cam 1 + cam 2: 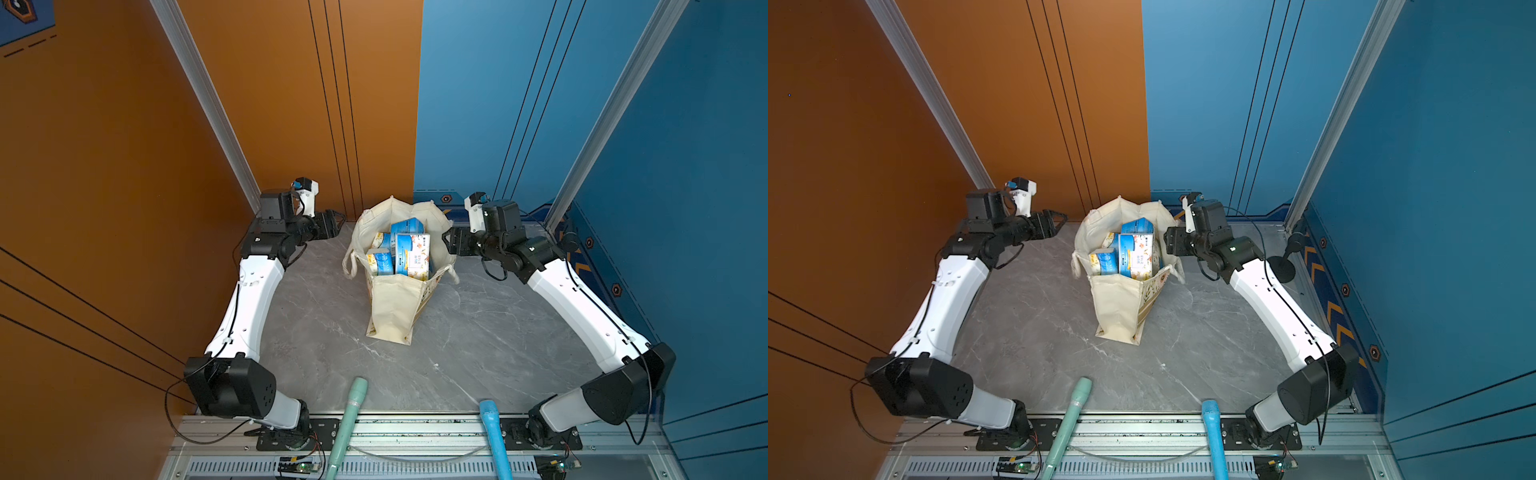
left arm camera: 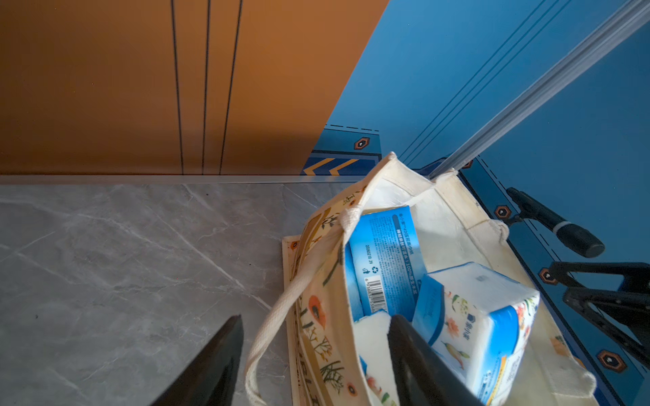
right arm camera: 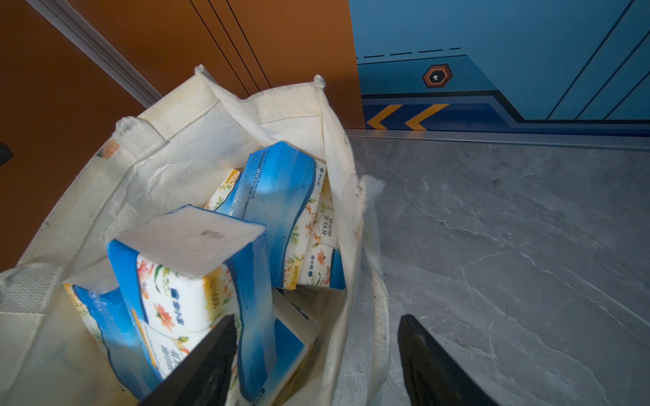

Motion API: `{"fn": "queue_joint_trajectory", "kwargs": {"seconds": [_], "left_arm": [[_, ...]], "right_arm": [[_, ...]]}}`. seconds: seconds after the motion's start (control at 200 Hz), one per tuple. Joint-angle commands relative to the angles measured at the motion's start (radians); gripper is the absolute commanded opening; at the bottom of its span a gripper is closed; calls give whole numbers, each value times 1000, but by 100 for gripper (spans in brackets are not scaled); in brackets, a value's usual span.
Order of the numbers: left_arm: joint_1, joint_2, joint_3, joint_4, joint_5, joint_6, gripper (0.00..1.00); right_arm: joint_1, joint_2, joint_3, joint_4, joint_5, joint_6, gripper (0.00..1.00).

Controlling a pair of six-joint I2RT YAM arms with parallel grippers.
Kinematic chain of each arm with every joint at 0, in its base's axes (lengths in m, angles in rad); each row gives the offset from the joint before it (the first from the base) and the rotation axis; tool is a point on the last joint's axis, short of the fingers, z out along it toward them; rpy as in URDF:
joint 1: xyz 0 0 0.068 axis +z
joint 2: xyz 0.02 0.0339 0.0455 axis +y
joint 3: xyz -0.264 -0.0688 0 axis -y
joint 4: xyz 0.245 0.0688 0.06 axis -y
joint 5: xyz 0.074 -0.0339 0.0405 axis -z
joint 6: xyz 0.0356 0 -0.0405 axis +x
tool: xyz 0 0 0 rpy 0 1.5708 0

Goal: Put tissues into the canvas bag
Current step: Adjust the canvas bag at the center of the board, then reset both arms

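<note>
canvas bag [image 1: 392, 307] stands on the counter [image 1: 478, 332] between both hands, mouth up, tissues [image 1: 411, 253] packed inside. left hand [image 1: 337, 223] is spread and empty, with the bag just off its tips. right hand [image 1: 449, 244] is spread and empty, tips at the bag's rim; contact hard to tell from above. Right wrist view: one finger [image 3: 214, 355] sits over the packs, the other over bare counter. Only the left wrist view shows a barcode [image 2: 376, 295] on one pack.
</note>
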Motion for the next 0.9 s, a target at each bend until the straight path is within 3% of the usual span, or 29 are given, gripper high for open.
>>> {"fn": "queue_joint_trajectory", "kwargs": {"seconds": [0.0,0.145,0.28,0.491,0.576,0.591,0.756,0.896], "left_arm": [[30,-74,-89,142,-72,-32,72],[80,-134,-229,208,-108,-50,76],[101,-209,-429,374,-243,-58,78],[76,-298,-764,614,-469,89,85],[62,-282,-833,629,-537,122,85],[59,-278,-843,629,-548,124,90],[29,-188,-973,809,-591,177,100],[-1,-85,-1064,1028,-633,198,98]], "right_arm": [[-70,-91,-82,77,45,35,77],[-176,-163,-224,88,84,50,78],[-282,-238,-390,157,93,80,82],[-359,-296,-556,248,151,72,92],[-367,-278,-575,253,168,71,94],[-368,-273,-575,252,169,71,94],[-369,-221,-585,263,175,73,97],[-367,-203,-608,301,190,68,99]]}}
